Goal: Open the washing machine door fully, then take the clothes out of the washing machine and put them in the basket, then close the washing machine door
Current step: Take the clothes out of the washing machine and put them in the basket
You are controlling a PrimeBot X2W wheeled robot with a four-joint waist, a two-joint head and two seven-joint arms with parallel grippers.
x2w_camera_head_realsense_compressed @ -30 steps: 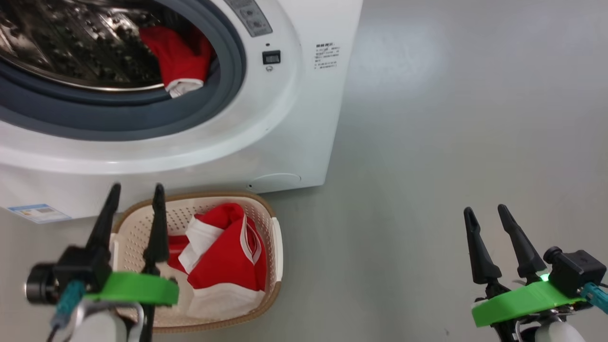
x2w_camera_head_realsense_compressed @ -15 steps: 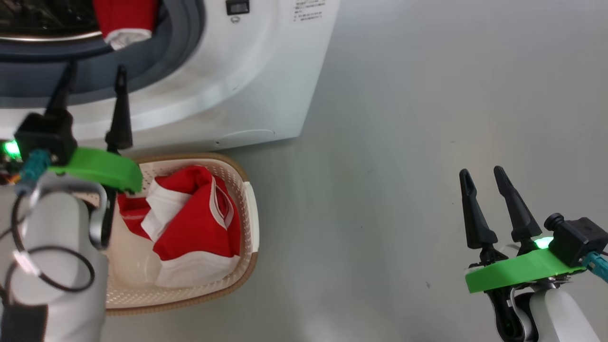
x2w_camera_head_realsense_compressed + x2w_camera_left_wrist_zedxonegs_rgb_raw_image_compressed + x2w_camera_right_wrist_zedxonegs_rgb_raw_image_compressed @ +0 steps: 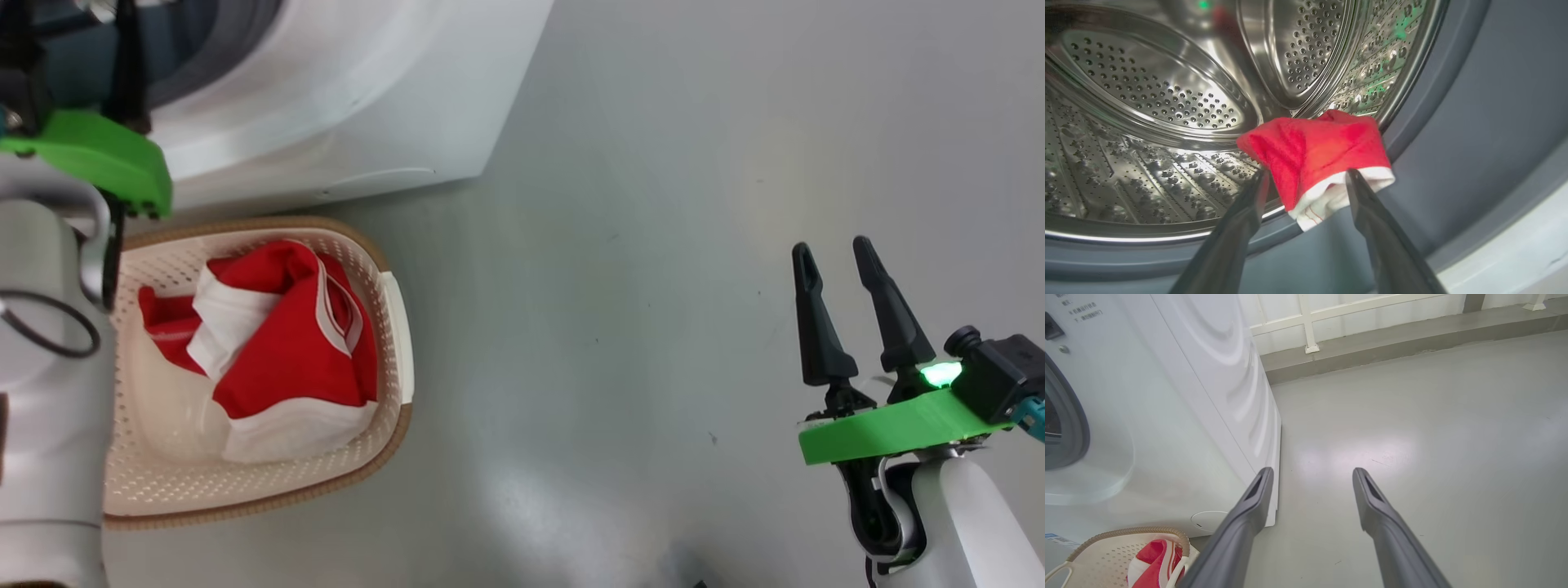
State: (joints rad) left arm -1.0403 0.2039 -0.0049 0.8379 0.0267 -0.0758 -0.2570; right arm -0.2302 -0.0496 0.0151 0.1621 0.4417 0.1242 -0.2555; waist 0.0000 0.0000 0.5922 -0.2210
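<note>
The white washing machine [image 3: 367,98] stands at the top left, its steel drum [image 3: 1167,102] open; the washing machine door is out of view. One piece of the red clothes [image 3: 1314,147] with a white trim hangs over the drum lip onto the grey gasket [image 3: 1453,122]. My left gripper [image 3: 1306,175] is open, its fingertips on either side of that garment's lower edge. More red and white clothes [image 3: 286,351] lie in the cream basket [image 3: 396,327] on the floor before the machine. Far to the right, my right gripper [image 3: 833,247] hangs open and holds nothing.
Bare grey floor [image 3: 653,245] stretches between the basket and my right arm. My pale left forearm [image 3: 49,367] covers the basket's left side. A white railing [image 3: 1310,322] on a low kerb runs behind the machine.
My left gripper has moved from above the basket to the drum opening, at the red garment. The head camera has tilted, shifting the machine up and left. The right gripper has stayed open.
</note>
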